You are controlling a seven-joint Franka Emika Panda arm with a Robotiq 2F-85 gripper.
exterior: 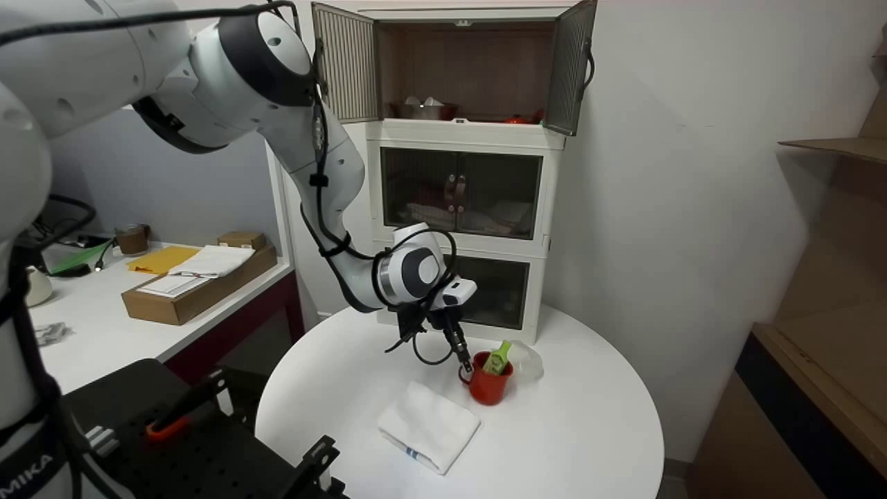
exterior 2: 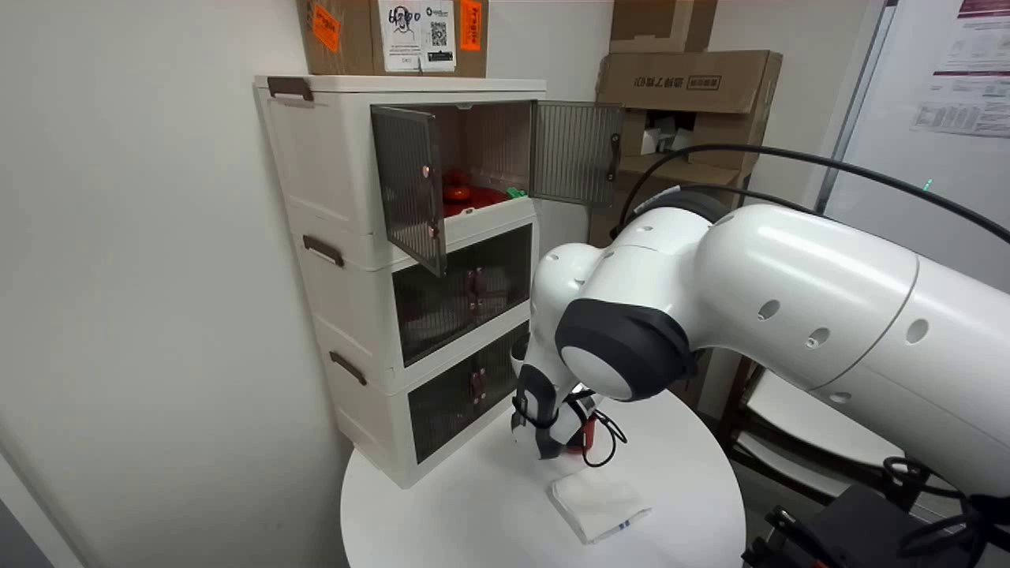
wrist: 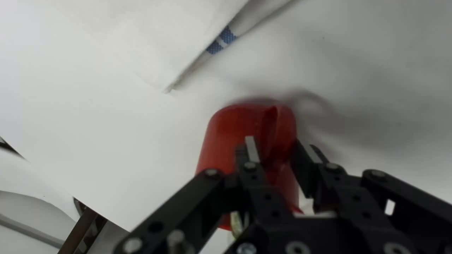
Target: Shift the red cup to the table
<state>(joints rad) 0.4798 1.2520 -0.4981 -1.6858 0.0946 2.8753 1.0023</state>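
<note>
While the round white table (exterior: 575, 423) carries a tall white cabinet (exterior: 464, 135), its upper doors swung outward, a folded white cloth (exterior: 428, 426), blue-marked at one edge, lies on the top. The gripper (wrist: 278, 151) is low, its fingers opening and letting go of the handle of the red cup (exterior: 489, 388), which is near upright at table-top level beside the cloth; base contact cannot be confirmed. A whitish clear vessel (exterior: 529, 362) shows just behind, and a green utensil (exterior: 498, 355) projects from the cup's mouth.
</note>
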